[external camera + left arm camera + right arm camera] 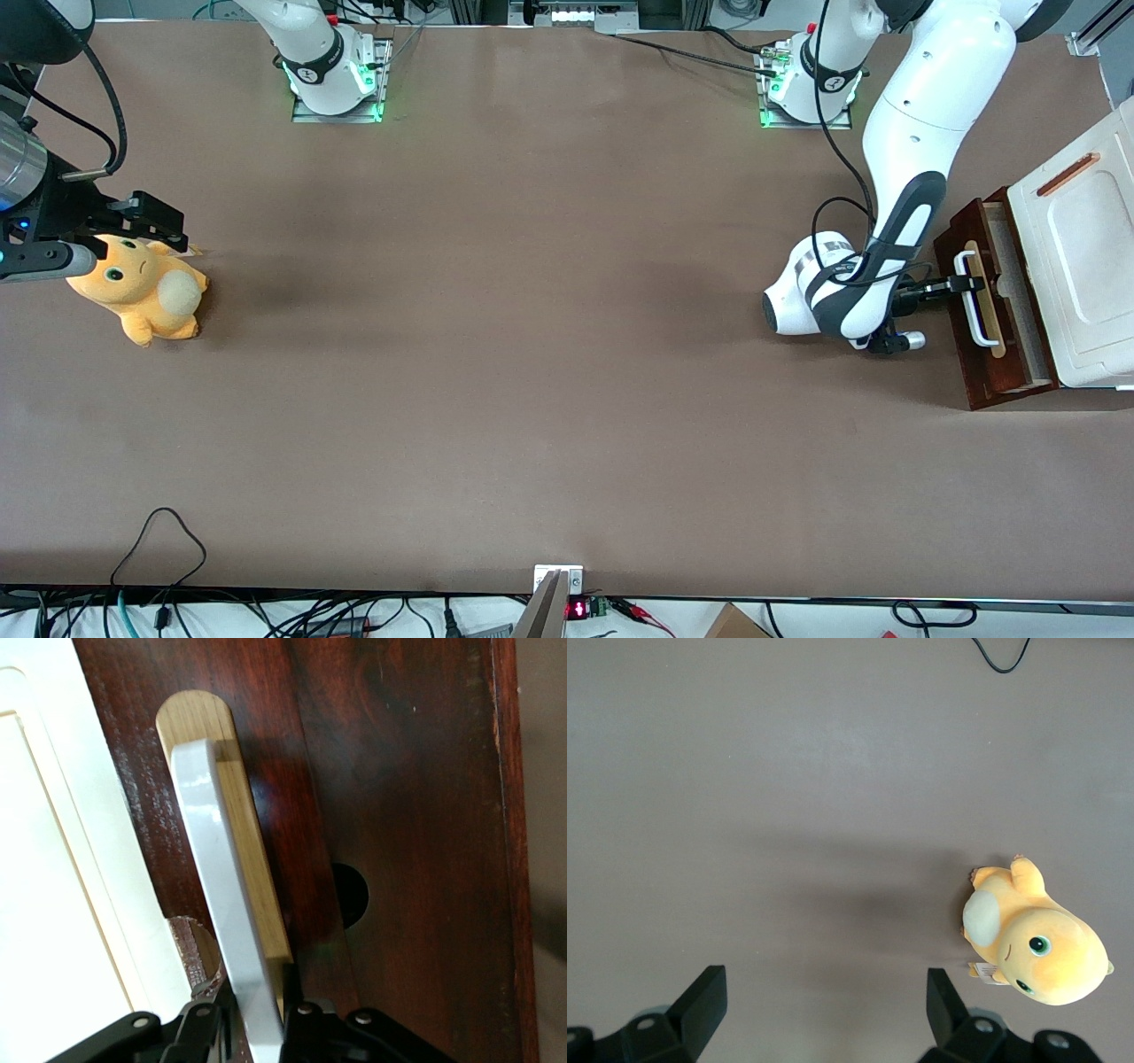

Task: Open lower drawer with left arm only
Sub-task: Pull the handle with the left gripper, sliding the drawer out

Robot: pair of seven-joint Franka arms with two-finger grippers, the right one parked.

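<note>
Now the left arm's gripper (968, 284) is clamping the white loop handle (226, 904) of the partly pulled-out lower drawer (992, 350).

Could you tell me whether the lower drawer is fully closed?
No, the lower drawer sticks out, with the end effector at its white handle.

No readable text is showing anywhere; the small red-lit display (577, 609) at the brown surface's (532, 354) edge is staying illegible.
</note>
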